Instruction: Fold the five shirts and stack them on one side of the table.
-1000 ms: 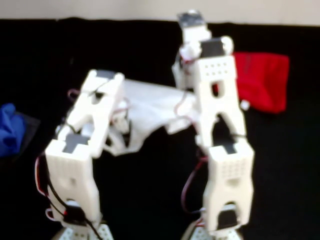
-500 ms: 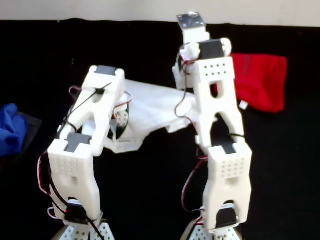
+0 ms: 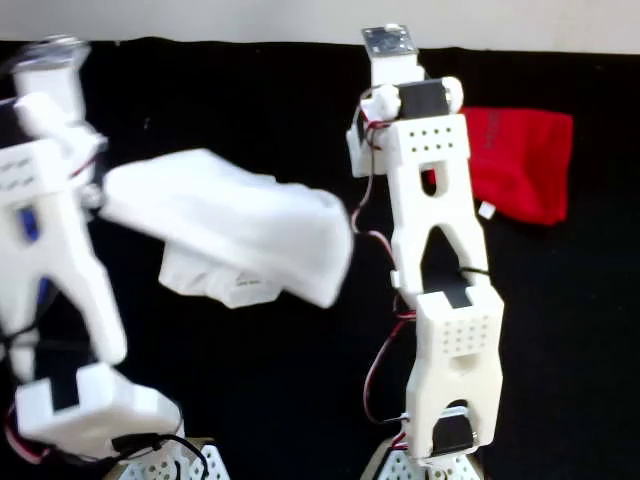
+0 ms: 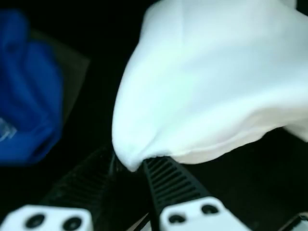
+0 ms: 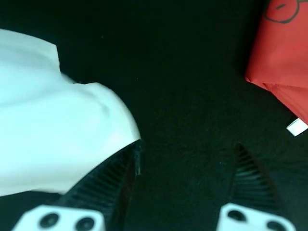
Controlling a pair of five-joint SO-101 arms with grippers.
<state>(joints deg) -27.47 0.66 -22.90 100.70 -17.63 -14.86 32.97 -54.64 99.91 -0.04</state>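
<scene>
One white shirt [image 3: 235, 235] hangs left of centre over the table [image 3: 270, 400], its edge pinched in the left end effector [image 4: 132, 166]; the right end effector [image 5: 188, 147] is spread, holding nothing. Light, limp cloth that likely sags and bunches: better gripped at two corners
</scene>
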